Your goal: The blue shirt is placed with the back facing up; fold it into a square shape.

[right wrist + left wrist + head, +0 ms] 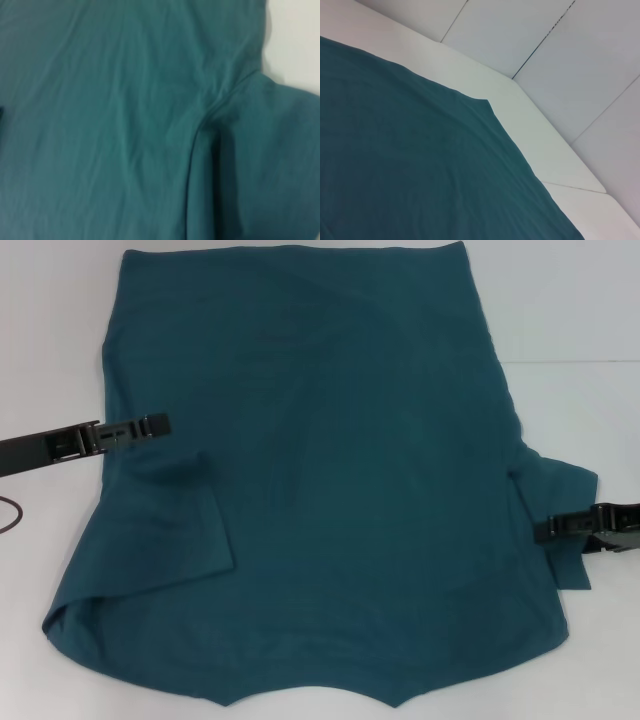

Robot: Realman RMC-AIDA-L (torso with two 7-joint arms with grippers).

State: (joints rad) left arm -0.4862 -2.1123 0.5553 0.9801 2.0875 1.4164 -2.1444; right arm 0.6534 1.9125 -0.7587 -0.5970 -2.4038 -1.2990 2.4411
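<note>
**Operator:** Teal-blue cotton covers most of the white counter (600,320). From my station, the blue shirt (340,490) lies spread flat, plain side up, no lettering visible. Its near-left sleeve is already turned inward onto the body; the right sleeve lies out flat at the side.

**Supervisor:** Gripper status?

**Operator:** The left gripper (160,424) reaches in over the shirt's left edge, about mid-height. The right gripper (545,531) sits at the right sleeve, near the armpit seam. The left is not pinching cloth, but I cannot tell whether its fingers are spread, nor whether the right one's are spread or pinching cloth; the wrist views show only fabric and counter.

**Supervisor:** Risks from here?

**Operator:** In my judgement, three. First: a shallow pinch on the right sleeve could slip in mid-fold, leaving the sleeve half turned. Second: the fabric carries soft wrinkles across the back, and dragging instead of lifting would bunch them into a ridge under the fold. Third: the near-left corner is lifted and doubled over; folding across it uncorrected would give a crooked edge, not a square.
</note>
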